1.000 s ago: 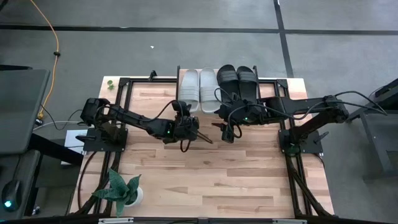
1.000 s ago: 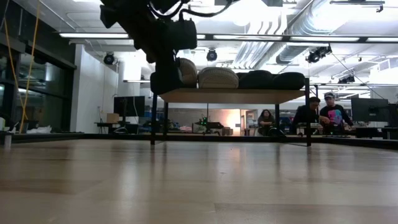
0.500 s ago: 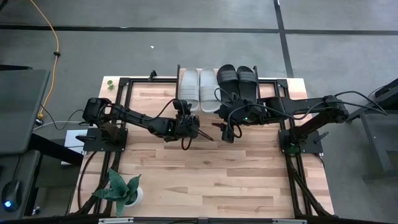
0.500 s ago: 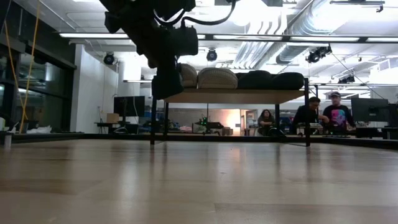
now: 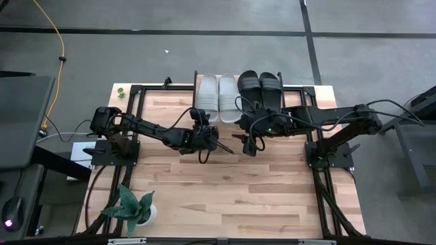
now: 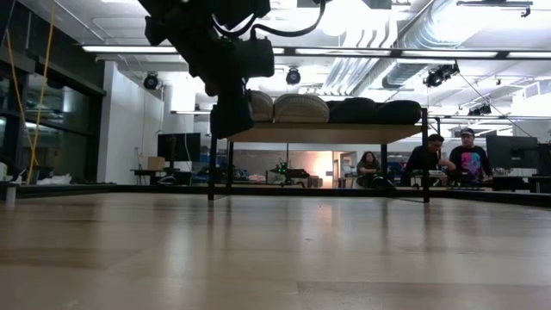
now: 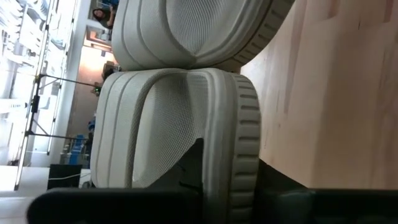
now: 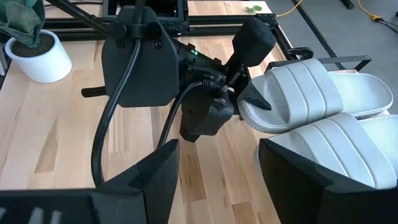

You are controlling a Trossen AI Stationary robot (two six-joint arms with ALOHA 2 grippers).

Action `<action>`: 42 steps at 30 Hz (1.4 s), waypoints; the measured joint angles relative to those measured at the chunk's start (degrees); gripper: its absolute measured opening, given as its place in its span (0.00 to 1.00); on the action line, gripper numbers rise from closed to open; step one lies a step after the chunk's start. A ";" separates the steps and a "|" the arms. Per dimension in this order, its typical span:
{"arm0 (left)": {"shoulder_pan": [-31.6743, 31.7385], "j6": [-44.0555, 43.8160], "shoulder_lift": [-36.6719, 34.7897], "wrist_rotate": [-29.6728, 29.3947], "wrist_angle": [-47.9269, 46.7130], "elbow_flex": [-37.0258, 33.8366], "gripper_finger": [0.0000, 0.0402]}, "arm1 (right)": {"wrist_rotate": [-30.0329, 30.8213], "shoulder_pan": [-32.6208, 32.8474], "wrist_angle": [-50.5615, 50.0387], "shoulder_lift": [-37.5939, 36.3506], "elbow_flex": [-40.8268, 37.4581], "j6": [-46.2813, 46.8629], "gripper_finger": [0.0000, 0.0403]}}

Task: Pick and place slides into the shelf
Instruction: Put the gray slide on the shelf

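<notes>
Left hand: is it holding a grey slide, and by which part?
It cannot be told. The left hand is at the strap end of a grey slide; a grip does not show.

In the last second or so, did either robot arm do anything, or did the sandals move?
Only a little. The left hand slid slightly toward the shelf and the nearest light grey slide; in the low view it also sank a bit. Its fingers sit at that slide's toe. The right hand, open, stayed put. All four slides, light grey and black, remained lined up on the shelf.
</notes>
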 joint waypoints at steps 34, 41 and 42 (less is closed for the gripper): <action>-0.10 -1.47 0.09 1.73 -0.84 -0.02 0.39 | 0.04 0.00 -0.13 0.00 0.00 0.39 0.52; -1.28 -1.14 0.09 1.60 -0.83 0.00 0.48 | 0.04 0.00 -0.13 0.00 0.00 0.39 0.52; -1.42 -1.02 0.09 1.20 -0.77 0.00 0.50 | 0.04 0.00 -0.13 0.00 0.00 0.41 0.52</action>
